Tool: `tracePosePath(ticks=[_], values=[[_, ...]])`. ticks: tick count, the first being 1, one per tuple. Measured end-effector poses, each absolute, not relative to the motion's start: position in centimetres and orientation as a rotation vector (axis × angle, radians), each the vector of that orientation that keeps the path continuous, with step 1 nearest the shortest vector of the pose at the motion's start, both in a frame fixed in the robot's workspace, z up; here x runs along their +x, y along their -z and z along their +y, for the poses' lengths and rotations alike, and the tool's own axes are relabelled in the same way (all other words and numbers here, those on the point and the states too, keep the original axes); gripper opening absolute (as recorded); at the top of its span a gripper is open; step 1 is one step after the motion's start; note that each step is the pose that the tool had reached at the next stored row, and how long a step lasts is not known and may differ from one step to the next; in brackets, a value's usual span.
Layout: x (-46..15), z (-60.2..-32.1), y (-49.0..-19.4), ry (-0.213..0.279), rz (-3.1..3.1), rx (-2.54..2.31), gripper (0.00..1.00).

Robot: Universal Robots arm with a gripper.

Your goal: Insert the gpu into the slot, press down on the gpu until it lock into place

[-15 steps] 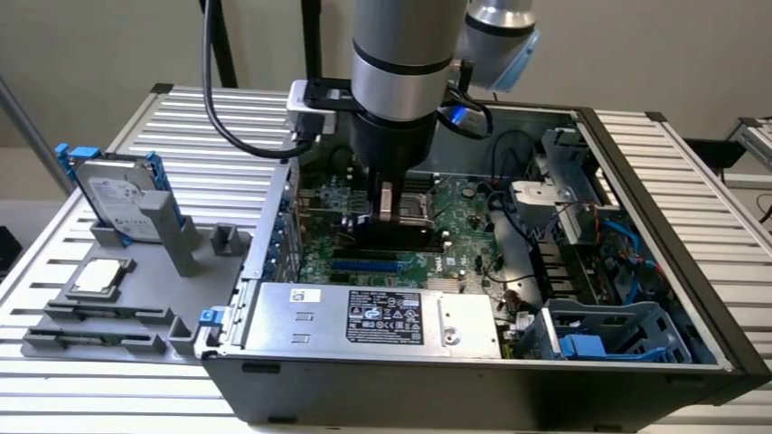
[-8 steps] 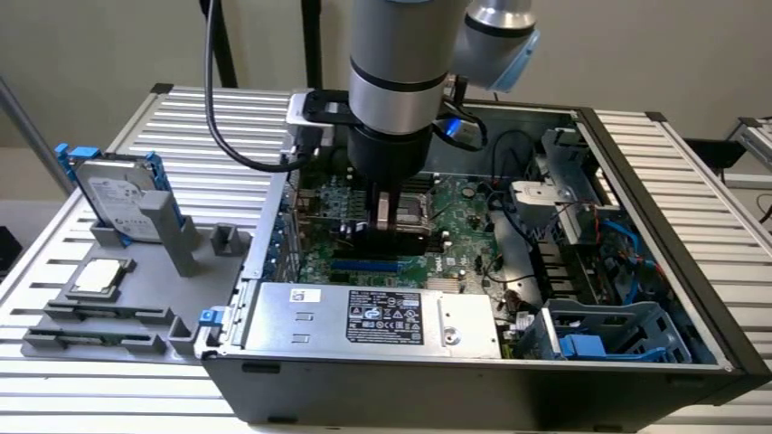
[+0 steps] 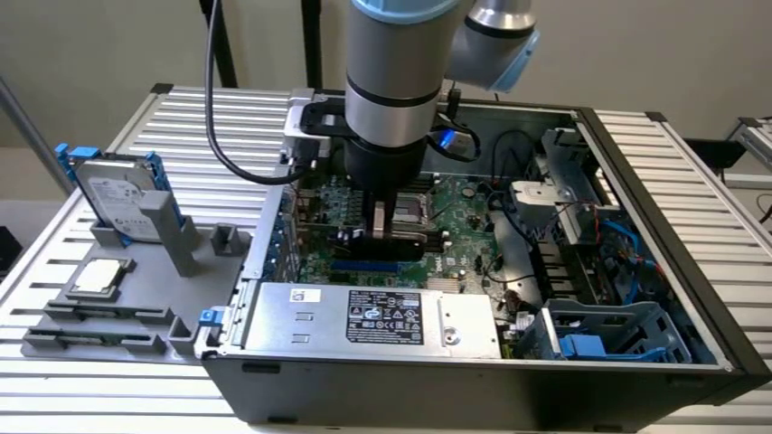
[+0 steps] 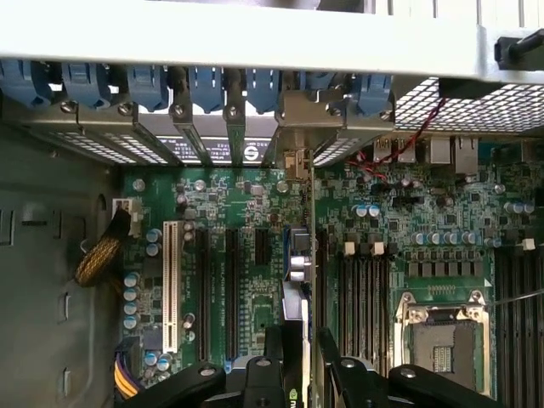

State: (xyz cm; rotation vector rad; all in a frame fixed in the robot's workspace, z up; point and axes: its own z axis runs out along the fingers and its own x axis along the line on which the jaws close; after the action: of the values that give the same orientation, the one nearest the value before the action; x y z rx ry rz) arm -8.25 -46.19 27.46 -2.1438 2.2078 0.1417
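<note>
The gpu [image 3: 393, 245], a thin black card, hangs on edge inside the open computer case with my gripper [image 3: 383, 237] shut on it from above. In the wrist view the gpu [image 4: 310, 280] appears edge-on as a thin line between my fingertips [image 4: 333, 361], and its silver bracket [image 4: 297, 161] reaches the rear slot openings. The blue slot [image 3: 362, 268] lies on the motherboard directly under the card; a short blue stretch of the slot [image 4: 295, 240] shows beside the card's edge. I cannot tell whether the card's lower edge touches the slot.
A silver power supply [image 3: 374, 316] fills the case's near side. Black memory slots [image 4: 361, 293] and the CPU socket [image 4: 442, 340] lie beside the card. A hard drive with blue rails [image 3: 121, 194] stands on a grey fixture [image 3: 121, 298] outside the case. Cables and a blue drive cage [image 3: 603, 334] crowd the exterior view's right.
</note>
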Motion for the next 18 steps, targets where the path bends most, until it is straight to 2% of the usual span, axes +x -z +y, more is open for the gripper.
tracePosePath(ticks=[18], values=[[-8.26,-46.20,-26.99,-0.143,2.228,-2.123,0.26]])
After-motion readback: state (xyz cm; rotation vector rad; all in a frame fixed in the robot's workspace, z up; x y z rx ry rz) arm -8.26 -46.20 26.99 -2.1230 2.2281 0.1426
